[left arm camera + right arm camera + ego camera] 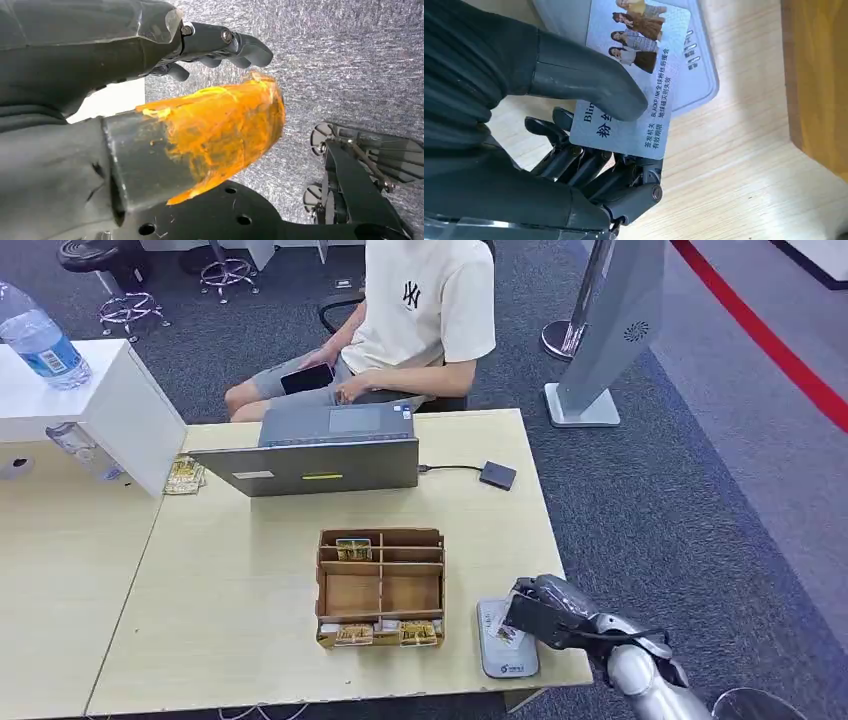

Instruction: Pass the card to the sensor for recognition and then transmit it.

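From the head view, the right robot hand [540,615] holds the card [507,632] over the grey sensor [505,655] at the table's [240,590] near right corner; best to keep it flat and steady until it reads. The person's shirt bears an "NY" logo.

The left wrist view shows the left robot hand [220,47] hanging over carpet, fingers apart, holding nothing.

In the right wrist view, thumb and fingers [589,165] pinch the card, printed "BLACKPINK".

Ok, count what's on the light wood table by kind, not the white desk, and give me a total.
Laptop: 1
Wooden divided box: 1
Grey card sensor pad: 1
Small dark adapter on a cable: 1
Stack of cards near the laptop's corner: 1
Total: 5
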